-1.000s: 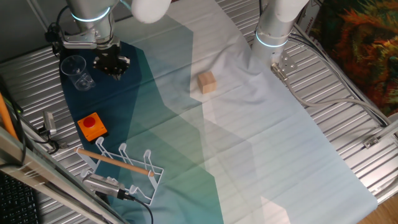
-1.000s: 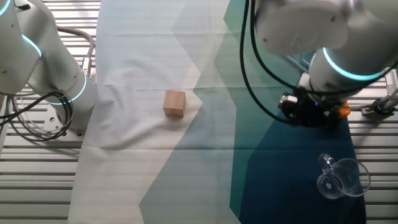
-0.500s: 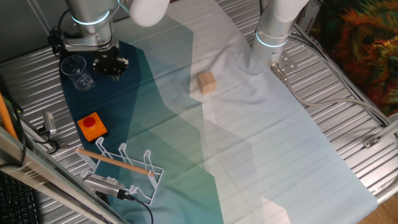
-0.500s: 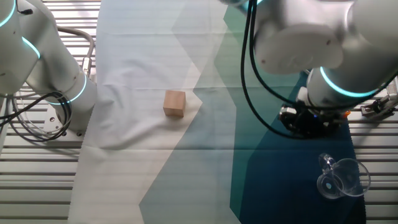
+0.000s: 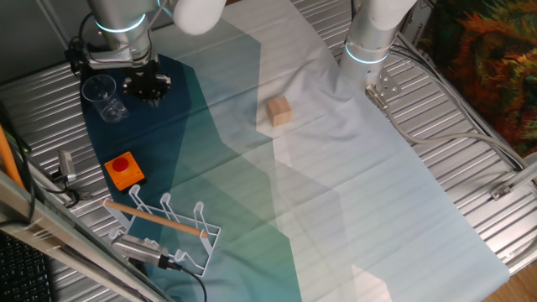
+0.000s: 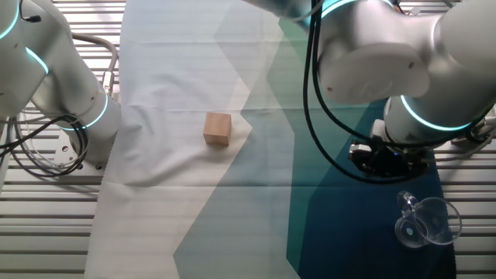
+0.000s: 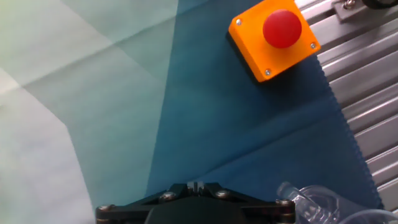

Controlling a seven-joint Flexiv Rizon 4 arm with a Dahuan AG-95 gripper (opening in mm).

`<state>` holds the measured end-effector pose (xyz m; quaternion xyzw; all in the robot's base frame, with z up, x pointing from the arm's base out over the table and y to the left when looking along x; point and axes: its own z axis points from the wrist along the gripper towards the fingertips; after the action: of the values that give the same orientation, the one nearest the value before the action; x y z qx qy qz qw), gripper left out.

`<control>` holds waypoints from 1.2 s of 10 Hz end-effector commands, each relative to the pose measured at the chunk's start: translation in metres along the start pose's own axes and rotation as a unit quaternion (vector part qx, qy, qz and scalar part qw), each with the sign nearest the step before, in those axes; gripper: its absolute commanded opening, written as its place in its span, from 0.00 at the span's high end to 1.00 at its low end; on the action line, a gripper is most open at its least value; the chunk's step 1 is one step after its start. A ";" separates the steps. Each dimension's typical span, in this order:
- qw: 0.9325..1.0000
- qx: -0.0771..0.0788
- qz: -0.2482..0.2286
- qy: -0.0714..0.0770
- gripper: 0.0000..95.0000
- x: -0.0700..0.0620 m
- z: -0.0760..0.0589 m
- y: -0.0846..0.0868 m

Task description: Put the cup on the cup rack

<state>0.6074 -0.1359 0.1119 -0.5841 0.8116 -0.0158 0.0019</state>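
Note:
The cup (image 5: 103,96) is a clear plastic tumbler on the dark blue part of the cloth at the far left. It also shows in the other fixed view (image 6: 425,219) and at the bottom right edge of the hand view (image 7: 311,206). My gripper (image 5: 148,85) hangs just right of the cup and apart from it. Its fingertips are closed together and hold nothing, as the hand view (image 7: 194,185) shows. The cup rack (image 5: 168,222) is white wire with a wooden rod. It stands at the front left, well away from the gripper.
An orange block with a red button (image 5: 123,169) sits between the cup and the rack, and shows in the hand view (image 7: 273,38). A tan wooden cube (image 5: 279,111) lies mid-table. A second white arm base (image 5: 366,50) stands at the back. Ribbed metal borders the cloth.
The arm has turned and my gripper has shifted a little closer to the cup. The cup and the other things have not moved.

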 end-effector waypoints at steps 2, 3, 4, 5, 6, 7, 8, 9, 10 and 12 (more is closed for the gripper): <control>1.000 -0.002 -0.004 0.003 1.00 0.002 0.000 -0.001; 1.000 -0.003 -0.004 -0.005 1.00 0.002 0.000 -0.001; 1.000 -0.002 -0.002 -0.005 1.00 0.002 0.000 -0.001; 1.000 0.001 -0.009 0.000 1.00 0.002 0.000 -0.001; 1.000 0.004 -0.024 0.007 1.00 0.002 0.000 -0.001; 0.999 0.007 -0.027 0.022 1.00 0.002 0.000 -0.001; 0.999 0.009 -0.029 0.029 1.00 0.002 0.000 -0.001; 0.999 0.009 -0.029 0.035 1.00 0.002 0.000 -0.001; 0.999 0.012 -0.020 0.035 1.00 0.002 0.000 -0.001; 1.000 0.014 -0.004 0.024 1.00 0.002 0.000 -0.001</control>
<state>0.6077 -0.1368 0.1126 -0.5982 0.7990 -0.0547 -0.0279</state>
